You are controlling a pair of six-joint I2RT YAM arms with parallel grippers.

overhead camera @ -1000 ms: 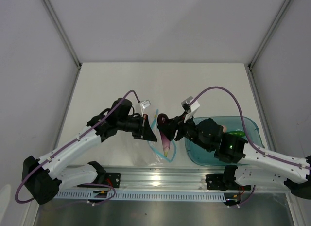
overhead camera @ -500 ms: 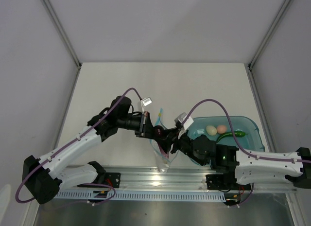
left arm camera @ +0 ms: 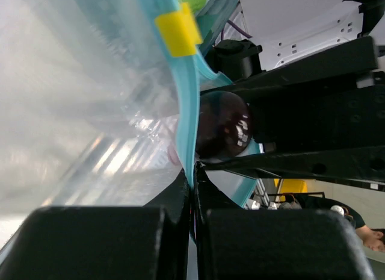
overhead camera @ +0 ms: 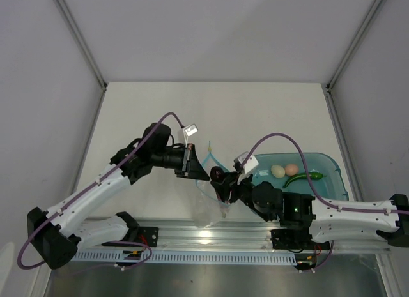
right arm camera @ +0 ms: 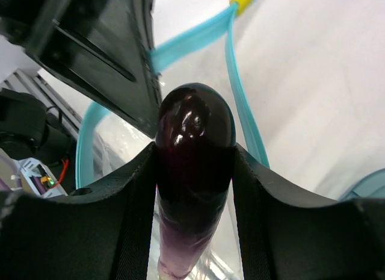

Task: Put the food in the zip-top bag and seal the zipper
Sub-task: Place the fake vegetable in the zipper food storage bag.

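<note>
The dark purple eggplant (right arm camera: 194,120) is clamped in the right gripper (right arm camera: 195,165), at the open mouth of the zip-top bag (left arm camera: 78,111). The zipper (left arm camera: 186,111) is pinched by the closed left gripper (left arm camera: 192,192), at nine o'clock of the eggplant. At three o'clock, one cream egg (overhead camera: 277,172), one pink egg (overhead camera: 291,170) and one green pepper (overhead camera: 299,179) are held in the teal tray (overhead camera: 332,163).

In the top view, the near part of the teal tray (overhead camera: 333,169) lay hidden under the right arm (overhead camera: 339,214), and the green pepper (overhead camera: 300,178) in it was plainly visible. In the left wrist view, the zip-top bag (left arm camera: 78,93) was blurred and cut off at the picture's left edge; the zipper (left arm camera: 187,129) covered part of the eggplant (left arm camera: 224,124). In the right wrist view, the bottom edge cut off the eggplant's lower end.
</note>
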